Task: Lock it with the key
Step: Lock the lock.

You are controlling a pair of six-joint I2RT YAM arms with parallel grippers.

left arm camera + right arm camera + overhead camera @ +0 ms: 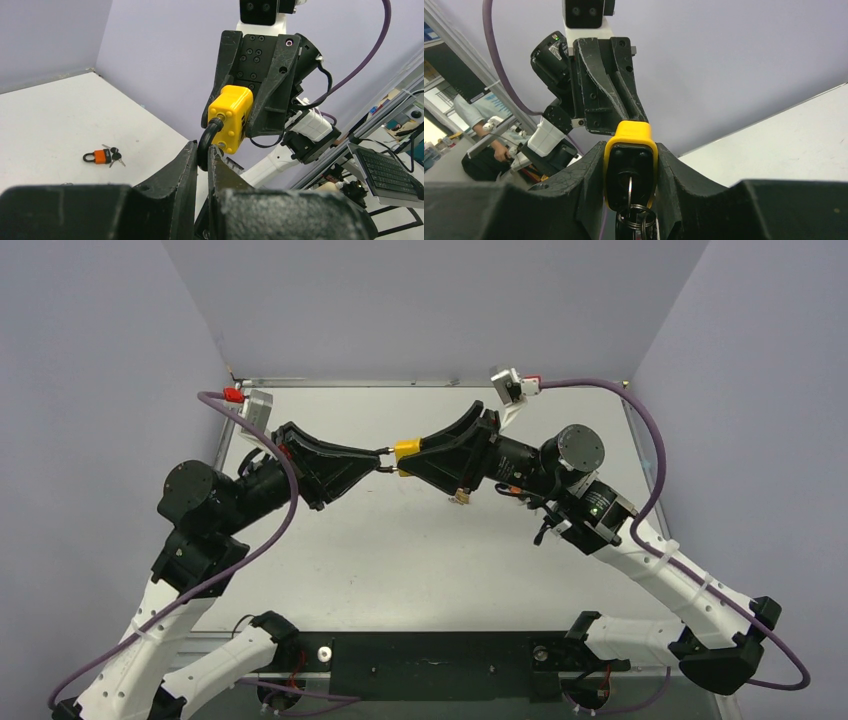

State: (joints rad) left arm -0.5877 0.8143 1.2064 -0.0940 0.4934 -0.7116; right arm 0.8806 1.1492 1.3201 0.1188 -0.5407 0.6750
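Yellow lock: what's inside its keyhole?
A key is pushed into the yellow lock, with a key ring hanging off it. The key's tip is hidden inside, so its depth can't be seen.

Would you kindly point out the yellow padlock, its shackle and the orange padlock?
yellow padlock [231, 117], left wrist view, on its yellow body.
shackle [205, 139], left wrist view, on the black bend.
orange padlock [102, 157], left wrist view, on its orange body.

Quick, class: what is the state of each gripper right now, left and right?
Left gripper: closed on the padlock's black shackle.
Right gripper: closed, holding the yellow padlock by its body.
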